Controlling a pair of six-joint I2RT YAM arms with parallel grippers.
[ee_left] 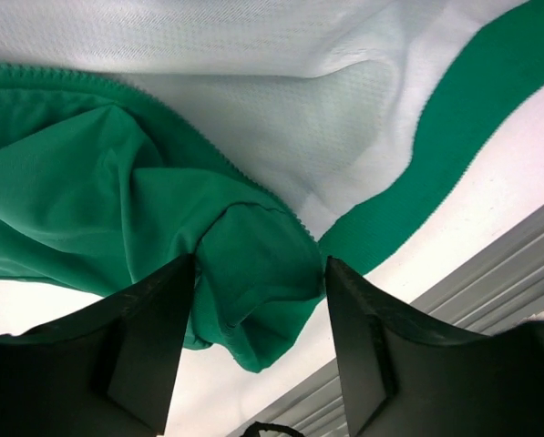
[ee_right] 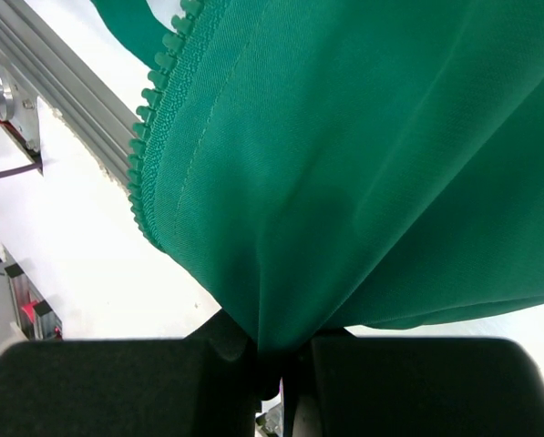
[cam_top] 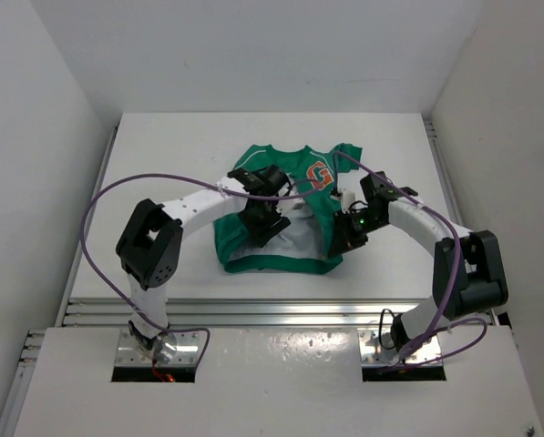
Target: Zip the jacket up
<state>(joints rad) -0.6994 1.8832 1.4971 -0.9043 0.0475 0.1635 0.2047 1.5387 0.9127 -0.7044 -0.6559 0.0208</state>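
Note:
The green jacket (cam_top: 294,164) lies unzipped in the middle of the table, orange "G" (cam_top: 321,173) on its chest and pale grey lining (cam_top: 294,238) showing between the front panels. My left gripper (cam_top: 262,223) hovers over the left panel. In the left wrist view, the left gripper (ee_left: 260,264) stands open, with a loose bunch of green fabric (ee_left: 253,291) between its fingers. That panel's zipper teeth (ee_left: 244,177) run beside the lining (ee_left: 281,100). My right gripper (cam_top: 338,238) is at the right panel's lower edge. It (ee_right: 276,350) is shut on a fold of that panel (ee_right: 363,182), near the zipper teeth (ee_right: 148,118).
An aluminium rail (cam_top: 281,314) runs along the table's near edge, just below the jacket's hem, and shows as a rail (ee_left: 490,264) in the left wrist view. White walls enclose the table on three sides. Purple cables (cam_top: 98,205) loop off both arms.

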